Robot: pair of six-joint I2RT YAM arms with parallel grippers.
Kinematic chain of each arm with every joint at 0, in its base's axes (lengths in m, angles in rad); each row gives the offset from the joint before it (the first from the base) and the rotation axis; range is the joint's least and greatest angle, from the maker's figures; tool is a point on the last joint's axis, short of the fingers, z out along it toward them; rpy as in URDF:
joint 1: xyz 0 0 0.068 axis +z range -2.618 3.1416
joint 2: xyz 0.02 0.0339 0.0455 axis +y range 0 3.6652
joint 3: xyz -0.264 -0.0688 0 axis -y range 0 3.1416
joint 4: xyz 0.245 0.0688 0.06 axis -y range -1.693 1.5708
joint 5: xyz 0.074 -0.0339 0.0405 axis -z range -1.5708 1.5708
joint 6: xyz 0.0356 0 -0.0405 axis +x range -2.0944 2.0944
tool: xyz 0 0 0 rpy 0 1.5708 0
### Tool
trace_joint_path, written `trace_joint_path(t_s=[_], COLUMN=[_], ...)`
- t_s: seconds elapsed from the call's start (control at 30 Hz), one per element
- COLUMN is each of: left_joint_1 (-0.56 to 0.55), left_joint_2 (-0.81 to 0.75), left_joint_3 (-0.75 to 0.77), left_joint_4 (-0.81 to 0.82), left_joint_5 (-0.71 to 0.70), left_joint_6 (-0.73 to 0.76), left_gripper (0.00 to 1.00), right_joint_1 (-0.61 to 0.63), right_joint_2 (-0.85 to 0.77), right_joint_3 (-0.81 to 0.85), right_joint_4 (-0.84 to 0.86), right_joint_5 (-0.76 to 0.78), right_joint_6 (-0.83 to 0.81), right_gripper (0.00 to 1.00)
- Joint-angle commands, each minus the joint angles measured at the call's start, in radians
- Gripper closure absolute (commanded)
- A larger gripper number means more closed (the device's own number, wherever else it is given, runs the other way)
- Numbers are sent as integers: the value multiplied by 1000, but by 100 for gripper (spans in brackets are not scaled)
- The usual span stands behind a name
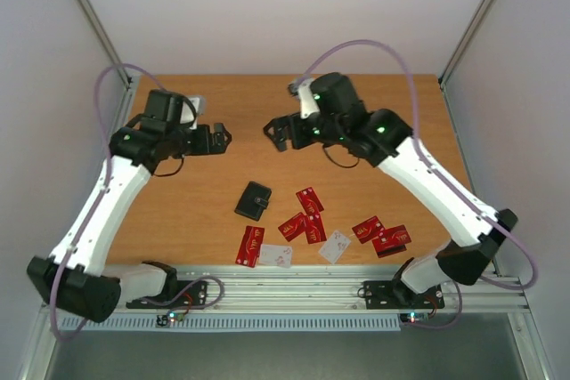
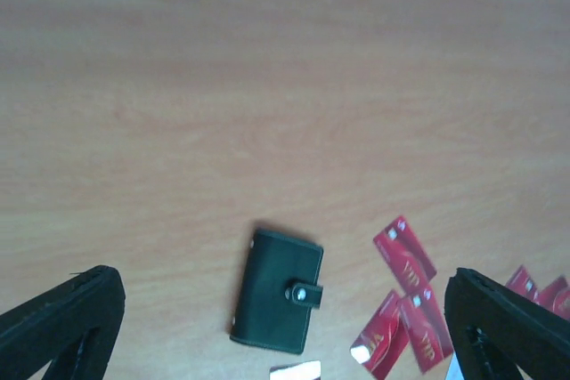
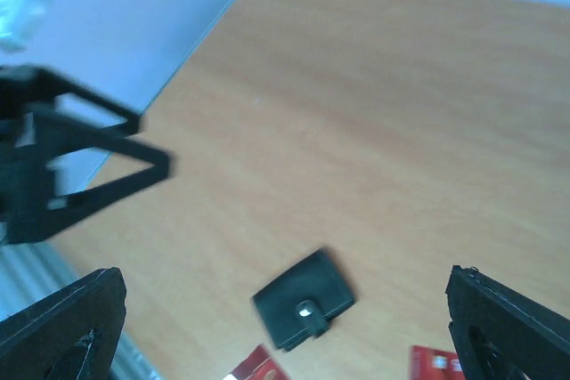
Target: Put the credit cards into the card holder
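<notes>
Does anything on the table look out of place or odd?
The small black folding card holder lies snapped shut, askew. The thin red and white cards lie scattered near the front edge, some overlapping.

The small black folding leather card holder [image 1: 254,201] lies on the wooden counter [image 1: 267,104], towards its near half. The thin red and white rectangular credit cards [image 1: 311,199] lie scattered to its right and before it, along the near edge, none touching it

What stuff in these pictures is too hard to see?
1. Inside of the card holder: snapped shut in every view.
2. Writing on the credit cards: too small in the top view.
3. Some cards in the left wrist view: cut off by the bottom edge.
</notes>
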Motion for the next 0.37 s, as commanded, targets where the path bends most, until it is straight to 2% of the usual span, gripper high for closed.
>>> trace_joint_path(t_s=[0.0, 0.13, 0.33], left_joint_1=[5, 6, 5], left_joint_2=[-78, -110, -146], left_joint_3=[59, 86, 71], left_joint_4=[-2, -22, -12], left_joint_5=[-118, -158, -175], left_joint_6=[10, 26, 26], left_gripper=[1, 1, 1], right_joint_1=[-59, -67, -90], right_joint_2=[-46, -79, -84], right_joint_3=[11, 2, -13], right_joint_4=[-65, -108, -122], right_joint_5=[148, 222, 214], right_joint_6=[-69, -75, -37], right_gripper=[1, 2, 2])
